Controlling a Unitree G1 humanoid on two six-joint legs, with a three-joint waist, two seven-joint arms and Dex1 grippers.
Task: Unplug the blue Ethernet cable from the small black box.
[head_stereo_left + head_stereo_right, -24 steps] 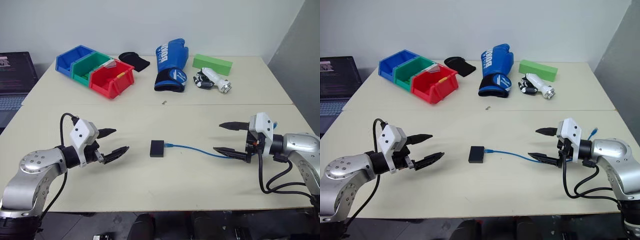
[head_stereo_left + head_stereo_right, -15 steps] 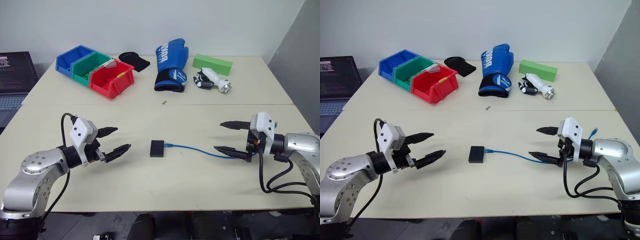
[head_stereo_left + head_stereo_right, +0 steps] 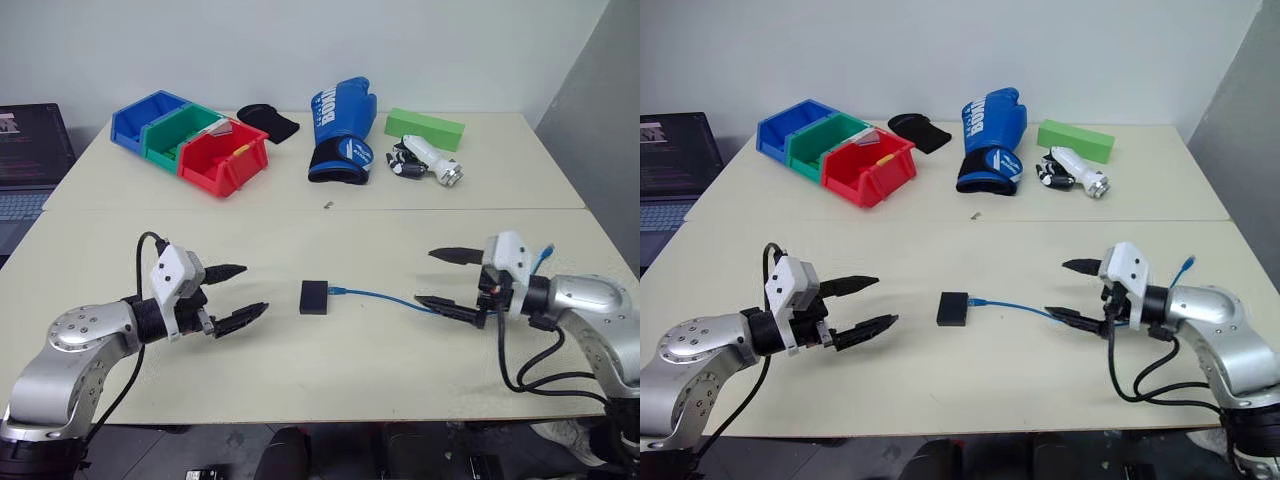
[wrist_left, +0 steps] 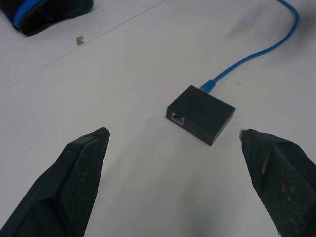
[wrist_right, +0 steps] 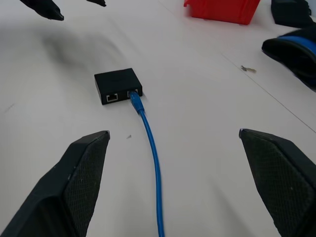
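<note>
Both grippers are seen closer to the middle of the desk [image 3: 300,370] than a moment ago; box and cable are unchanged.

Small black box [image 3: 314,297]: matte, flat, rectangular, lying flat at mid-desk. Two ports are seen on one side in the right wrist view; a further port is seen on another side in the left wrist view. Blue Ethernet cable [image 3: 385,297]: thin, bright blue, plugged into one of the two ports on the side facing the right gripper, the other one left free. It is run in a slack curve across the desk toward the right gripper.

Left gripper [image 3: 243,294]: fingers [image 4: 81,170] spread wide, nothing held; box is seen ahead, framed between the fingertips in the wrist view, clearly apart. Right gripper [image 3: 440,278]: fingers [image 5: 84,170] spread wide, nothing gripped; cable is seen on the desk below them, not touched by the lower finger. Box is well ahead of the tips.

Three joined bins at the far left: blue bin [image 3: 140,118], green bin [image 3: 178,130], red bin [image 3: 222,155]. A small pale item is seen at the red bin's rim; the rest of the contents cannot be made out.
</note>
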